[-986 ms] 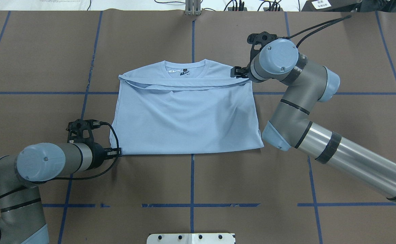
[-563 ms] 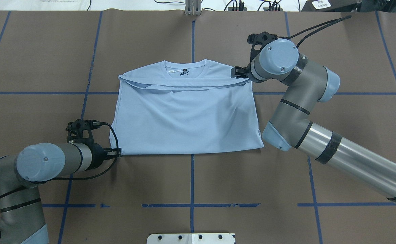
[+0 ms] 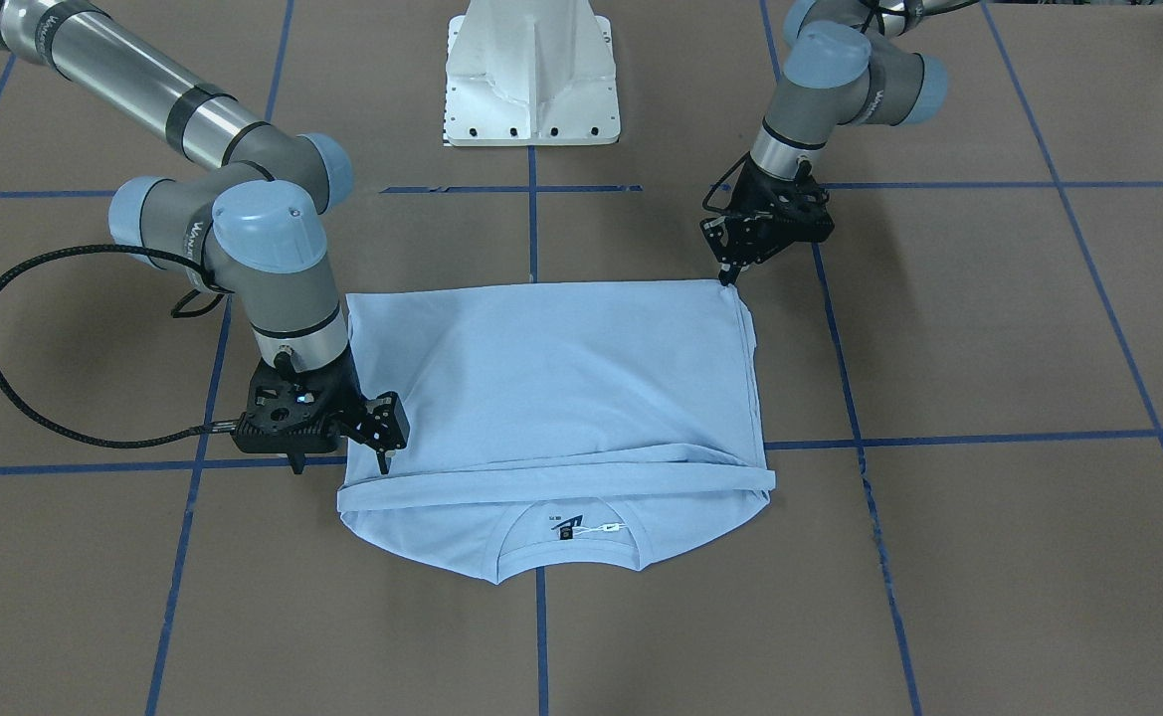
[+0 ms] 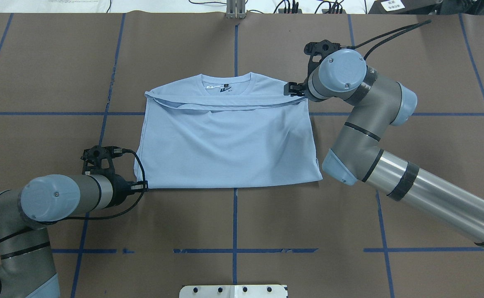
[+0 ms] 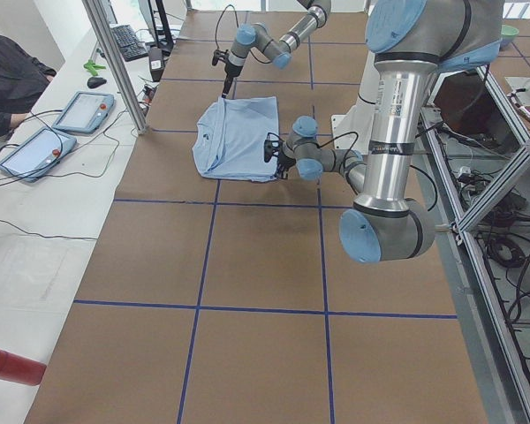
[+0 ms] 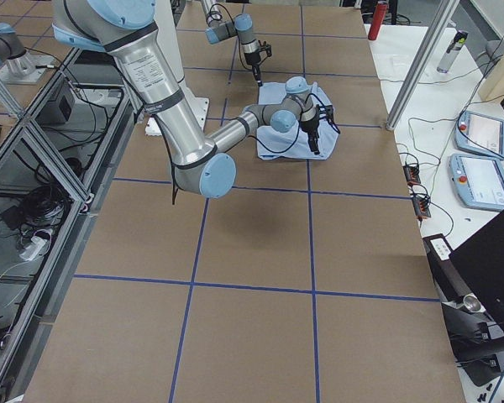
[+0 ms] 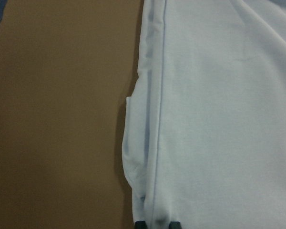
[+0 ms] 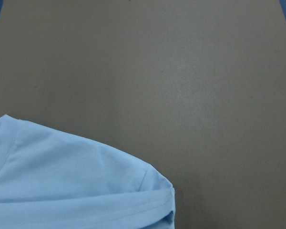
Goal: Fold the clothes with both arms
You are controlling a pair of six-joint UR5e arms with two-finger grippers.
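The pale blue T-shirt (image 4: 225, 145) lies folded on the brown table, its hem brought up to just below the collar; it also shows in the front view (image 3: 561, 378). The dark neck label (image 4: 224, 89) shows; the palm print is hidden. My left gripper (image 4: 144, 187) is at the shirt's near left corner. In the left wrist view (image 7: 155, 223) it is closing on the shirt's edge. My right gripper (image 4: 291, 89) stands at the far right end of the folded hem, also seen in the front view (image 3: 382, 459). It is open; its wrist view shows only the shoulder (image 8: 76, 181).
The white pedestal base (image 3: 531, 70) stands at the robot's side of the table. Blue tape lines (image 4: 234, 231) cross the brown cover. Tablets (image 5: 79, 110) and a red bottle (image 5: 9, 367) lie on the side bench past the table's far edge.
My right arm and gripper have shifted slightly to the right. The left arm and the shirt have not visibly moved.
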